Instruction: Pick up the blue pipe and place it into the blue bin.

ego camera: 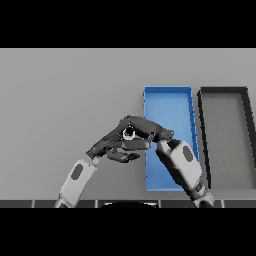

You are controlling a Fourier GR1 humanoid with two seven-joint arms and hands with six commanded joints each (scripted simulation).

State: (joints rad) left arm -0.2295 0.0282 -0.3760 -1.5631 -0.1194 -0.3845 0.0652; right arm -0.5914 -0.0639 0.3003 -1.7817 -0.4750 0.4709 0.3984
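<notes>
1. Chiefly a matter of the head view, the only one given: shows a grey table [60, 100] with a blue bin [167, 100] right of centre and a dark bin [225, 125] just beside it, further right.
2. Finds the right hand [145, 129] reaching leftward across the blue bin's left wall, the forearm lying over the bin's near part. Probably sits there because the left hand passes it the pipe just outside that wall, so only a short carry into the bin follows.
3. Cannot tell whether that right hand is closed on anything; looks bunched over a small pale round spot [129, 132], possibly the end of a tube.
4. Places the left hand [112, 147] just below and left of the right one, nearly touching it, fingers loosely extended and holding nothing visible; seems to be passing the pipe to the right hand.
5. Shows no plainly blue pipe anywhere: not in the blue bin's open floor, not on bare table. Most likely hidden under the two hands, close to the bin's left wall.
6. Judges the step as the handover itself, with the placing not yet done.
</notes>
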